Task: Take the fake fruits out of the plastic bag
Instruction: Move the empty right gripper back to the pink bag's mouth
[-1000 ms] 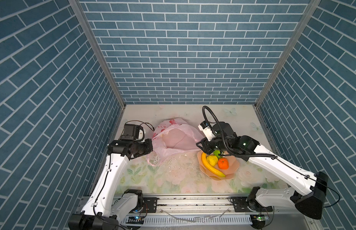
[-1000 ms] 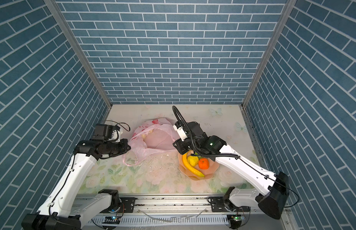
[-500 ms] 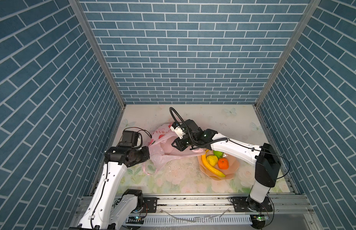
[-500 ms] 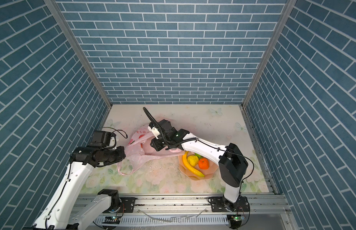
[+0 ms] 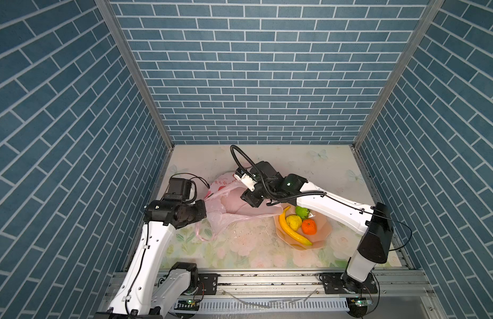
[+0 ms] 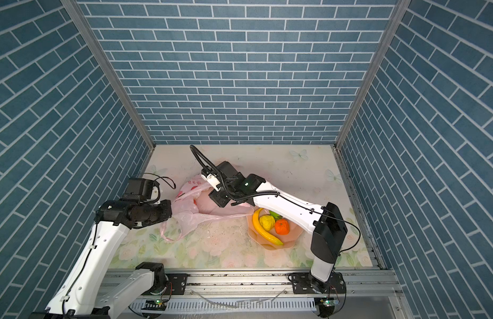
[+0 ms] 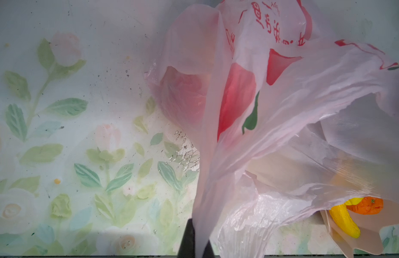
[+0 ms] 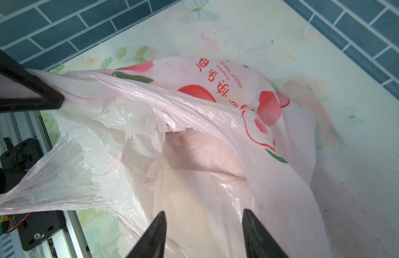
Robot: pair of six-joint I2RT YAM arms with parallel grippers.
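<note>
The pink plastic bag (image 5: 226, 210) (image 6: 188, 210) lies slumped at the left of the table, its mouth facing right. My left gripper (image 7: 199, 232) is shut on the bag's edge (image 7: 216, 156) and holds it taut. My right gripper (image 8: 204, 214) (image 5: 246, 200) hovers open at the mouth, over the bag's film (image 8: 194, 138), with nothing between its fingers. A round red shape (image 7: 183, 96) shows through the film. A banana (image 5: 292, 230), a wrinkly yellow fruit (image 5: 293, 221), a green one (image 5: 302, 212) and a tangerine (image 5: 309, 226) lie in the peach bowl (image 5: 321, 237).
The bowl stands right of the bag, under my right forearm (image 5: 331, 210). One loop handle (image 5: 204, 234) trails toward the front. Blue brick walls close in the left, back and right. A metal rail (image 5: 267, 279) runs along the front edge.
My right gripper has swung from over the bowl to the bag's mouth and its jaws have spread. My left gripper has pulled the bag's edge left and forward.
</note>
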